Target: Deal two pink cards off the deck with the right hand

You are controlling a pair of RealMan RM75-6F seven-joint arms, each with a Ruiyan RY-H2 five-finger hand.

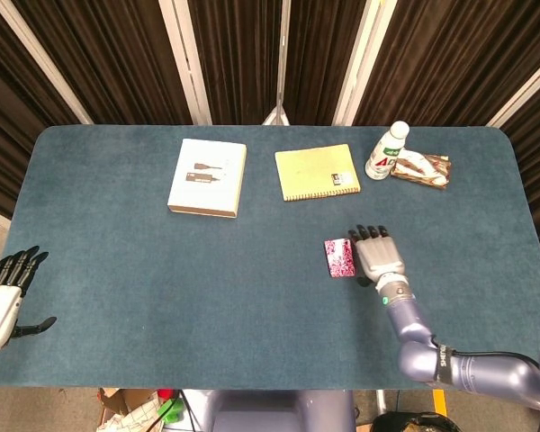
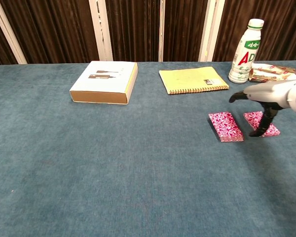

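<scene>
The pink patterned deck (image 1: 340, 257) (image 2: 225, 126) lies right of the table's middle. Just right of it, one pink card (image 2: 259, 120) lies flat on the cloth. My right hand (image 1: 375, 254) (image 2: 274, 96) hovers over that card with its fingers stretched forward. A dark fingertip (image 2: 255, 132) points down in front of the card. In the head view the hand hides the card. My left hand (image 1: 4, 301) hangs off the table's left edge, fingers spread and holding nothing.
At the back stand a white box (image 1: 207, 177), a yellow notebook (image 1: 317, 172), a white bottle (image 1: 388, 151) and a snack packet (image 1: 421, 168). The blue tablecloth (image 1: 162, 288) covers the whole table.
</scene>
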